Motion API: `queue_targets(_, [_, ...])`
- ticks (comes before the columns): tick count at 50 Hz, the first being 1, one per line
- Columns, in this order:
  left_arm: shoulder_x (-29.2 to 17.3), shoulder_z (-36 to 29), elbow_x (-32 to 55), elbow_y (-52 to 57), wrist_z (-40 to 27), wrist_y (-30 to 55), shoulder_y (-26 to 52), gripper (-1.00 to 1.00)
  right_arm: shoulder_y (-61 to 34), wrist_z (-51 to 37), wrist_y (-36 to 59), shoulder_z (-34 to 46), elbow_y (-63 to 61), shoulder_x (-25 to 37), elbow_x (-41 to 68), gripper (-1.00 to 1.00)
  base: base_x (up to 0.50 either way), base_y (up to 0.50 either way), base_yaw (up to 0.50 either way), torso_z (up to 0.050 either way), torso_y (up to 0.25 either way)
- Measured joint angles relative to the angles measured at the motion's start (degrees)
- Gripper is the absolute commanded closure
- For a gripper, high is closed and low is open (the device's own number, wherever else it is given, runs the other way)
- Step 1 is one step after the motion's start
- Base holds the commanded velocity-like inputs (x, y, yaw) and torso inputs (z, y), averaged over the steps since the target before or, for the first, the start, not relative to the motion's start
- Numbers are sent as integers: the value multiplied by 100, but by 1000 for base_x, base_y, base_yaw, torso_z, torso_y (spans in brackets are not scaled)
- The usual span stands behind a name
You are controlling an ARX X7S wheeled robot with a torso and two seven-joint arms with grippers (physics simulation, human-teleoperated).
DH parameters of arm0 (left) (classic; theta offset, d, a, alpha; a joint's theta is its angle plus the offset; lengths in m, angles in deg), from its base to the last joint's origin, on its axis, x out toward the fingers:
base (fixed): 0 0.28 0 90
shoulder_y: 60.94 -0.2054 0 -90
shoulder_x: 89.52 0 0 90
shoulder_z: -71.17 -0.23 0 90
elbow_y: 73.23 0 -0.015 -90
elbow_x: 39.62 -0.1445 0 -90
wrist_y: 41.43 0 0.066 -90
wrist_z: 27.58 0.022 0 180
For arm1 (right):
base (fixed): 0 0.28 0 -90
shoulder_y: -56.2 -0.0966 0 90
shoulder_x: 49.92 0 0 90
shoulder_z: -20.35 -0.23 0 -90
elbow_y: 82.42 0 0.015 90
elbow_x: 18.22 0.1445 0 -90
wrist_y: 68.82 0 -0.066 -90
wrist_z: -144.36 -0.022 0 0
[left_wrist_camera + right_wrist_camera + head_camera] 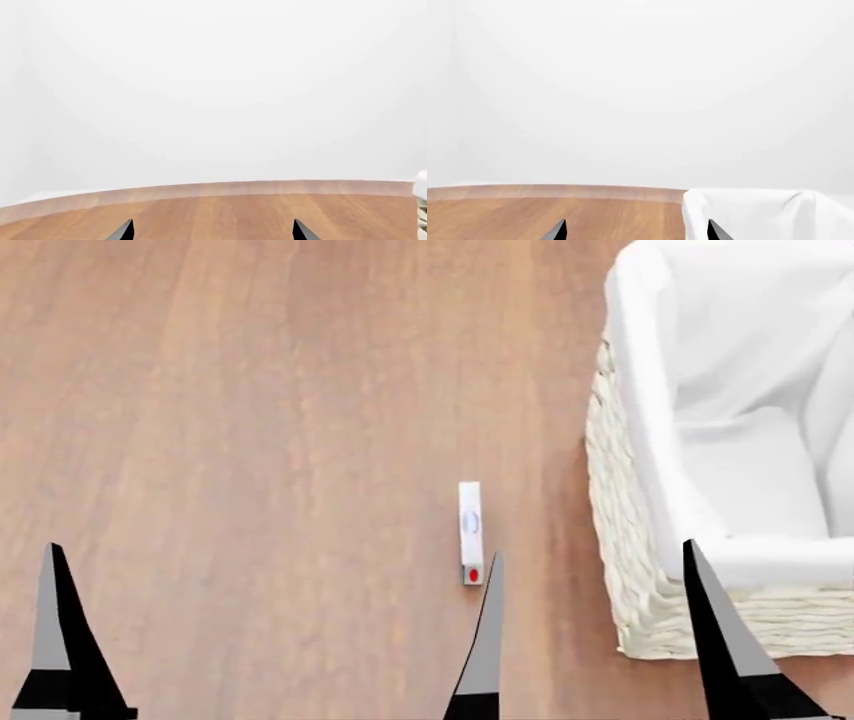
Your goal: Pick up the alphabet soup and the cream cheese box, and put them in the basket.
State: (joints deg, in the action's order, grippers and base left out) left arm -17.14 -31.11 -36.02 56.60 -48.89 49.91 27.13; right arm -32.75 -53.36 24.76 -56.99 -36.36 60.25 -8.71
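Note:
The cream cheese box [470, 532], thin and white with blue print and a red spot at its near end, lies on the wooden table just left of the basket [621, 530]. The basket's white cloth lining also shows in the right wrist view [747, 215]. My right gripper [593, 550] is open and empty, low in the head view; its left finger [483, 650] is just near of the box and its right finger [721, 640] is over the basket's near corner. My left gripper [213, 221] is open and empty; one finger [60, 640] shows at far left. The alphabet soup is out of view.
The wooden table [240, 420] spreads left of the basket. Its far edge [200, 190] shows in the left wrist view against a plain white wall, and also in the right wrist view [560, 192]. A sliver of the basket [421, 200] shows in the left wrist view.

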Motion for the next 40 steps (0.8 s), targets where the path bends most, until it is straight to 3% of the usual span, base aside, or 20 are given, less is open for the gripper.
queue_targets(40, [-58,-58,81,-67,-86,-44,0,-100,15,-50,14,74,29,97,77,-100,0,0,-256,0,0])
